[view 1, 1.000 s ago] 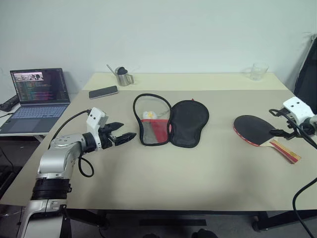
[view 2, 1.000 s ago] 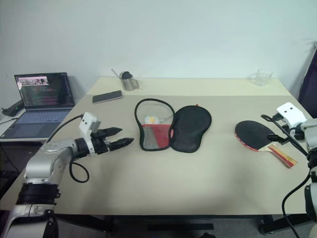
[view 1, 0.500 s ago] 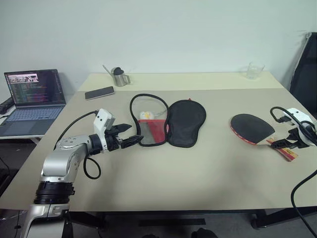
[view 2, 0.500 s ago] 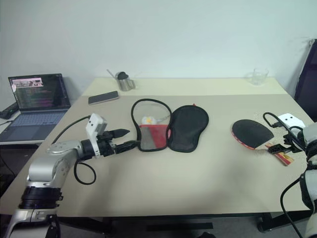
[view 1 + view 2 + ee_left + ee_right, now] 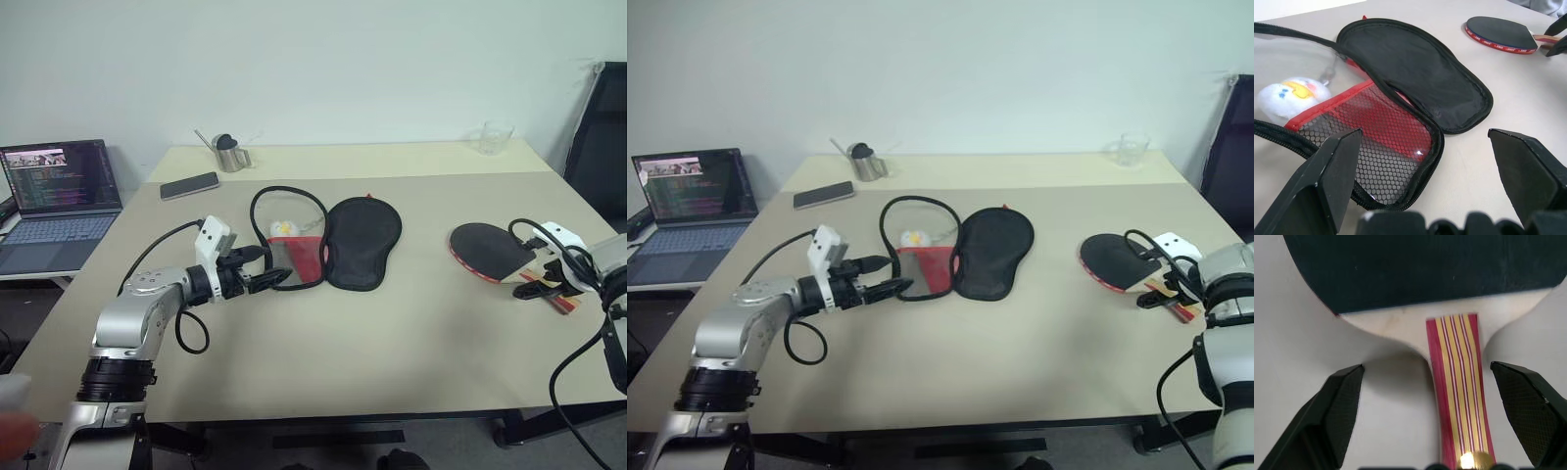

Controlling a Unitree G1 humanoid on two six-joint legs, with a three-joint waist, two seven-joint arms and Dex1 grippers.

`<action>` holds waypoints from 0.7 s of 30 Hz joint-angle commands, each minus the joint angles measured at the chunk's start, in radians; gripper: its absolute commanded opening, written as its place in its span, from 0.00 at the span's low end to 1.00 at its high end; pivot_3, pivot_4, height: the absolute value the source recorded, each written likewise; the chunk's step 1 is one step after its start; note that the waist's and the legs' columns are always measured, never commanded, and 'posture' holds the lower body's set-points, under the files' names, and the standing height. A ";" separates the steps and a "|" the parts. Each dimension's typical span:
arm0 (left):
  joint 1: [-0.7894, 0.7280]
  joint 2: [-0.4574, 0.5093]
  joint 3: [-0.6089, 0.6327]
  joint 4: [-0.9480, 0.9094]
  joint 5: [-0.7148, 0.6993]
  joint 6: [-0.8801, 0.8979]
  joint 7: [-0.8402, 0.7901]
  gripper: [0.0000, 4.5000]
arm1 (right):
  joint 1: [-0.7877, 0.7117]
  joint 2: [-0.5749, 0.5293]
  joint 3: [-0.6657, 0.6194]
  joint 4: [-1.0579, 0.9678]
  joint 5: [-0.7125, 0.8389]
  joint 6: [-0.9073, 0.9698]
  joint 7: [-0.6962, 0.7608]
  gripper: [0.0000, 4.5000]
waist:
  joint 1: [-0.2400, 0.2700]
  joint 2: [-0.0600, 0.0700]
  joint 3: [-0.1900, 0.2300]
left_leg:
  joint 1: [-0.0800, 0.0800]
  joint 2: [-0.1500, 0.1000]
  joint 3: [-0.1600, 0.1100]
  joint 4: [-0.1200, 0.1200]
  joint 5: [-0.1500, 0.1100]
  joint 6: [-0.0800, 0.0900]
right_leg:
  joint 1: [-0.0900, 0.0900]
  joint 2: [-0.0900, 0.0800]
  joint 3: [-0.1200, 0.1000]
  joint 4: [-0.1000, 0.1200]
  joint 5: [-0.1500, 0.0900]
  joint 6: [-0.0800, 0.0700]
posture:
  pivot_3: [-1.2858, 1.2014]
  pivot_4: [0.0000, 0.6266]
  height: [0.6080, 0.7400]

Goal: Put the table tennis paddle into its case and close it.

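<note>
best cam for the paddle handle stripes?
Right wrist view: the table tennis paddle handle lies close between the open right gripper fingers, stripes clear. Both eye views show the handle small and partly behind the gripper; left wrist view mostly the blade.

This looks like an office or a robotics lab room. A wide beige table (image 5: 392,343) stands against a plain pale wall (image 5: 343,69), and beside it a lower desk carries an open laptop (image 5: 54,191) with lines of code on its screen (a small video window sits at the top). A black office chair (image 5: 600,127) stands at the far corner.
</note>
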 commanded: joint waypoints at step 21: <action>0.009 0.004 0.015 -0.077 -0.021 0.005 0.025 1.00 | -0.035 0.068 -0.119 0.033 0.047 -0.076 -0.190 0.24 | -0.009 -0.006 -0.004 | 0.003 0.002 0.004 0.001 0.000 0.000 | 0.001 0.004 0.003 -0.001 0.006 0.000 | 0.52 0.24 1.00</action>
